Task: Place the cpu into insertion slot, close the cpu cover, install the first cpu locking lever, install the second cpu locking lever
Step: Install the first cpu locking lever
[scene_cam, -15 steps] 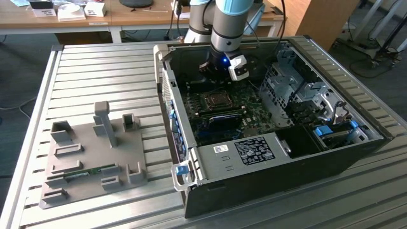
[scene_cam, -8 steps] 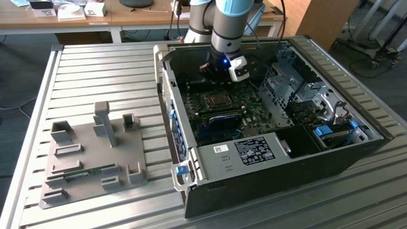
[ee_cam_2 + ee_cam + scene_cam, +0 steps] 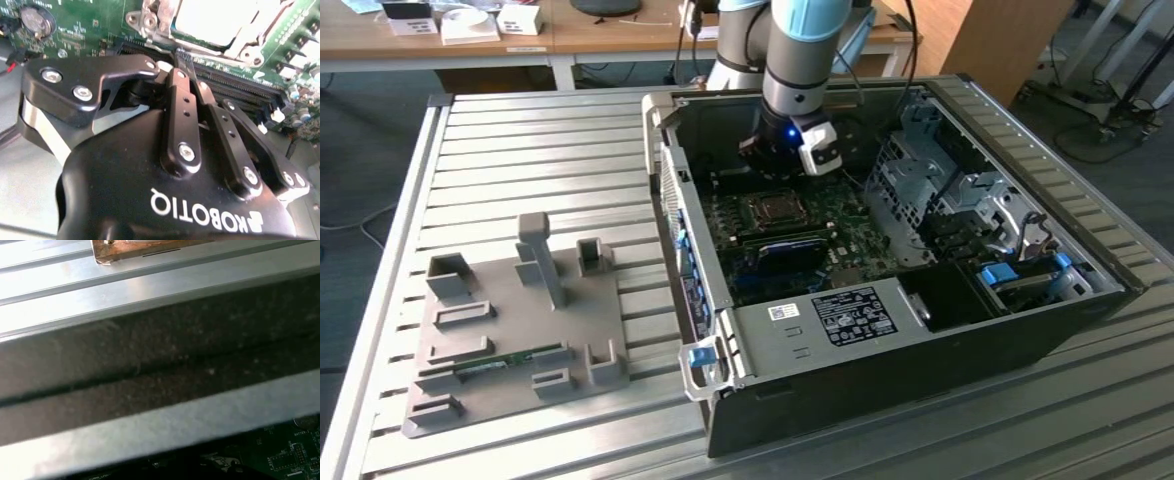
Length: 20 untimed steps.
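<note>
Closed pincer (image 3: 176, 56) beside the cpu cover (image 3: 235, 40).

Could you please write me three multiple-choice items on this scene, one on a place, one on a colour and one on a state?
1. In the exterior view, where is the gripper?
A. Inside the open computer case, above the socket
B. Over the grey fixture plate
C. Outside the case, over the slatted table

2. What colour is the circuit board?
A. Red
B. Green
C. White

3. How do the gripper's fingers stand?
A. Spread wide
B. Closed together
C. Clamped on a cable

Answers: 1 A, it hangs within the case walls. 2 B, the second wrist view shows green. 3 B, the fingers meet with nothing seen between them.
</note>
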### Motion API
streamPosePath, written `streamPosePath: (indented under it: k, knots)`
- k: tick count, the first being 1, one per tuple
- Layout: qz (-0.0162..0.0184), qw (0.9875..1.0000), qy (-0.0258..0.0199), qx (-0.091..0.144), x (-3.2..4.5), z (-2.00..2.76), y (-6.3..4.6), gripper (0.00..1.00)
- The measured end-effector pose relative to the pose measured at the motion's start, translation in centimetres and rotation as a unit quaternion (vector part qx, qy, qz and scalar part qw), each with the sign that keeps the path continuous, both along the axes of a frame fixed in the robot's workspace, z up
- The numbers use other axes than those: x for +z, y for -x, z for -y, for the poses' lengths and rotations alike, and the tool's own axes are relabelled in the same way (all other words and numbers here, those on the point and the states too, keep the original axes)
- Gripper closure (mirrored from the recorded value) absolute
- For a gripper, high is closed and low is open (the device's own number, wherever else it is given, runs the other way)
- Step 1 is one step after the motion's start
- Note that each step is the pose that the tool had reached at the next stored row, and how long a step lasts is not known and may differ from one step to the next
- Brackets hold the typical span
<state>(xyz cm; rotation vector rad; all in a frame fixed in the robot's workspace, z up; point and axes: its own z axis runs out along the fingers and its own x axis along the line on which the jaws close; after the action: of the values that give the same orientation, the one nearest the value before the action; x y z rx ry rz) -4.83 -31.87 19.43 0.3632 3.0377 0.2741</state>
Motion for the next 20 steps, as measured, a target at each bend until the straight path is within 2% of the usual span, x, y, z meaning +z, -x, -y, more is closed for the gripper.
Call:
streamPosePath:
  k: [7,13,20]
  knots:
    - [0.0,1.0,0.0017,0.0,-0.04,0.0,0.0,0.89]
    - [0.0,1.0,0.0021,0.0,0.76,0.0,0.0,0.89]
    - [0.0,1.0,0.01,0.0,0.79,0.13,0.01,0.89]
